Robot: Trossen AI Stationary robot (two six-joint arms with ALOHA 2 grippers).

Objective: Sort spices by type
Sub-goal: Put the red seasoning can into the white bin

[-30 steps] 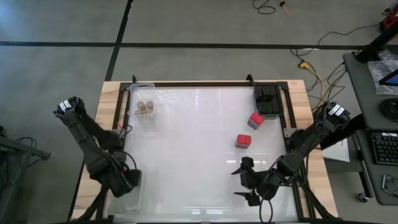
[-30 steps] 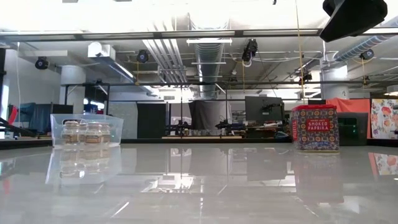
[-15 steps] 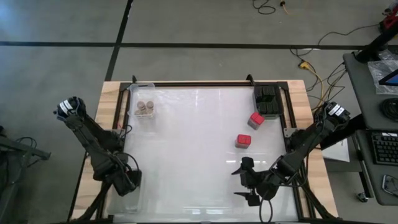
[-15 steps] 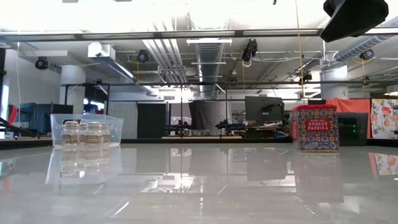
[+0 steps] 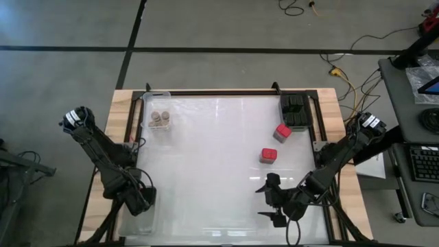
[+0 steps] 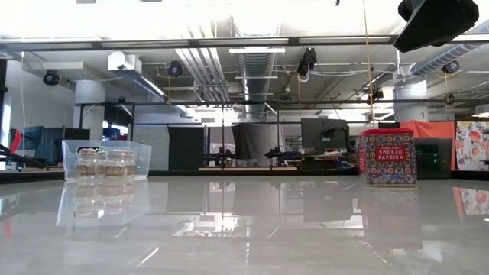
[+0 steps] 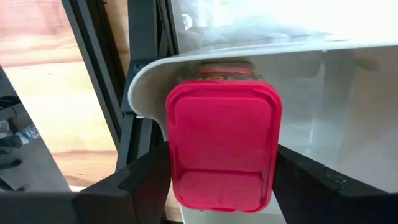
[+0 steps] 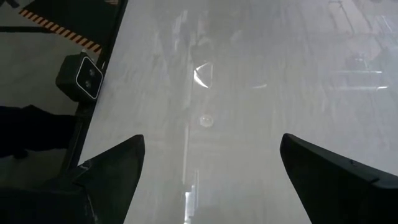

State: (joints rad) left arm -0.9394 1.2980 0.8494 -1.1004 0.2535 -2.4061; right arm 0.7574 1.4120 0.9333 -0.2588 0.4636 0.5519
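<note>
Bench (image 5: 206, 171): glossy white top in a dark frame, wooden strips along both sides, grey floor around. Low view looks across it into a workshop with ceiling pipes, monitors and racks.

Near edge. Left end effector (image 5: 140, 200) sits over a clear tray (image 5: 137, 223) at the near left corner, clenched on a red square-topped spice tin (image 7: 222, 146); left wrist view shows the tin's lid filling the gap between the dark fingers, with the tray's rim curving right behind it. Right end effector (image 5: 274, 200) hangs low over the near right part of the bench, fingers (image 8: 109, 168) spread wide, holding nothing; only bare white surface lies between them.

Middle. Wide open surface from the left tray across to the centre. Two more red tins stand right of centre, well apart from the frame: the nearer tin (image 5: 268, 156) and the farther tin (image 5: 282, 132), near each other but not touching. One reads "SMOKED PAPRIKA" (image 6: 387, 156) in the low view, with a patterned side.

Far edge. Round tan-topped jars (image 5: 160, 119) clustered in a clear tray (image 5: 157, 97) at the far left corner. Black boxy containers (image 5: 295, 111) packed together at the far right corner, against the frame.
</note>
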